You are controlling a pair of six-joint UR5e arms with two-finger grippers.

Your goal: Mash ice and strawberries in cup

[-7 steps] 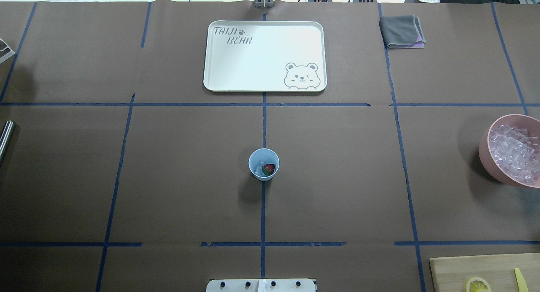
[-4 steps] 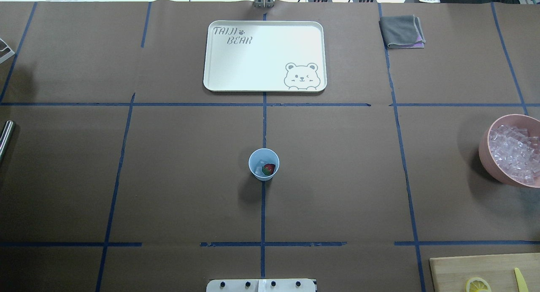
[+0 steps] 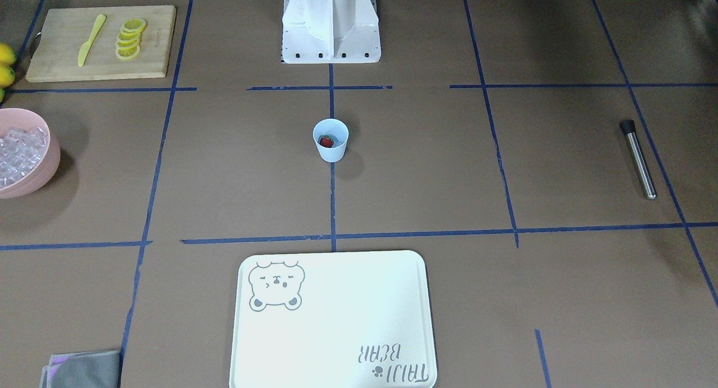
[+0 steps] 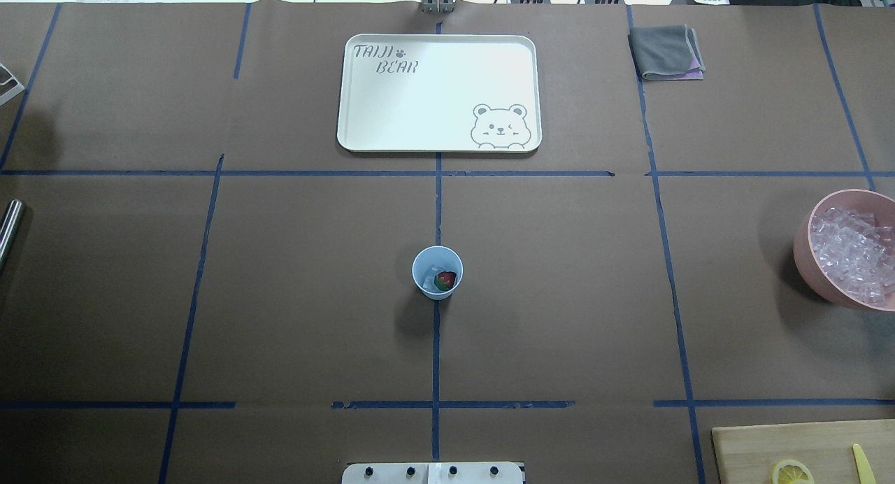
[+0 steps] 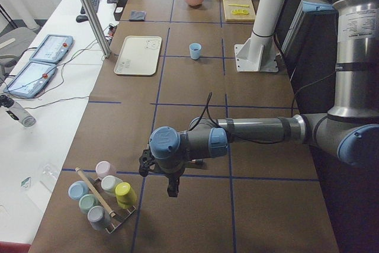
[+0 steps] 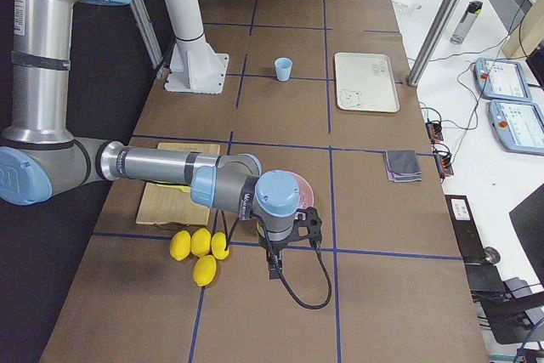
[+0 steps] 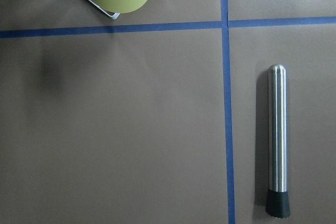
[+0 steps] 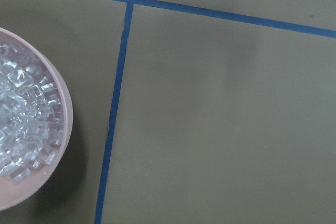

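The pale blue cup (image 4: 437, 273) stands upright at the table's middle, on the blue centre line. Inside it lie a red strawberry (image 4: 445, 280) and a little clear ice (image 4: 430, 272); the front view shows the cup (image 3: 331, 140) too. More ice (image 4: 849, 253) fills the pink bowl (image 4: 804, 260) at the right edge. My left gripper (image 5: 172, 186) hangs far off the left end, above a steel muddler (image 7: 276, 140). My right gripper (image 6: 274, 268) hangs beside the pink bowl (image 8: 60, 129). Both show only in the side views, and both are open.
A white bear tray (image 4: 346, 92) lies beyond the cup, a grey cloth (image 4: 666, 52) at the far right. A cutting board (image 3: 61, 46) carries lemon slices (image 3: 129, 39) and a yellow knife (image 3: 90, 40). Whole lemons (image 6: 197, 252) lie near the right gripper, a cup rack (image 5: 103, 197) near the left.
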